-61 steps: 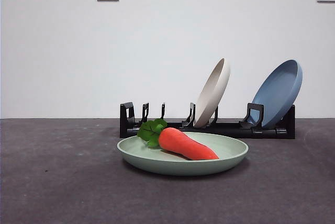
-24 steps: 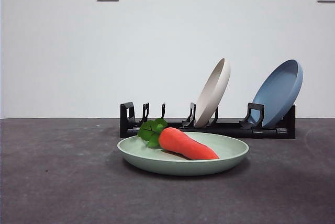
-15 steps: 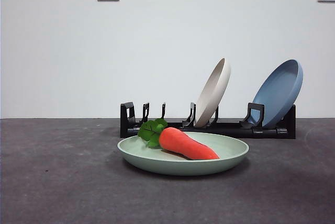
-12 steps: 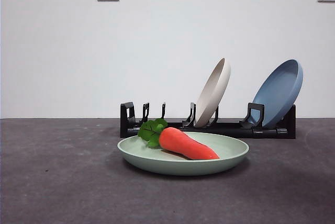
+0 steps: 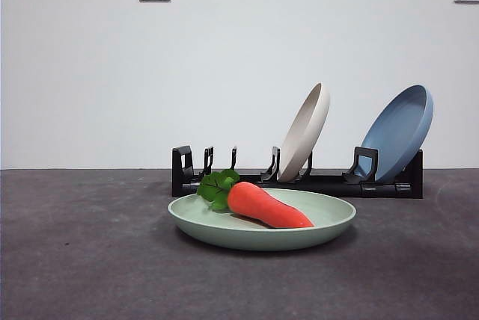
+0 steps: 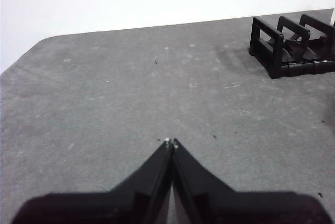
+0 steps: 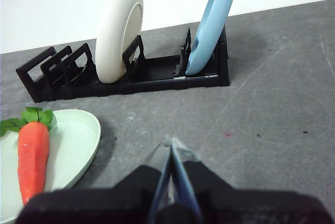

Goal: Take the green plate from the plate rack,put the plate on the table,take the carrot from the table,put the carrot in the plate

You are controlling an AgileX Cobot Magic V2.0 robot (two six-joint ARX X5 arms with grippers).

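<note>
Nothing has moved since the earlier frames: the carrot (image 5: 266,205) lies in the green plate (image 5: 329,224), flat on the worktop (image 5: 82,260) at six o'clock of the plate rack (image 5: 329,182). Both tasks look done. Left jaws (image 6: 170,143) and right jaws (image 7: 170,143) are closed, empty, well apart; retreat only.

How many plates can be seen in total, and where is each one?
3. The green plate lies flat on the table with the carrot in it. The beige plate and the blue plate stand tilted in the plate rack. None seems hidden.
</note>
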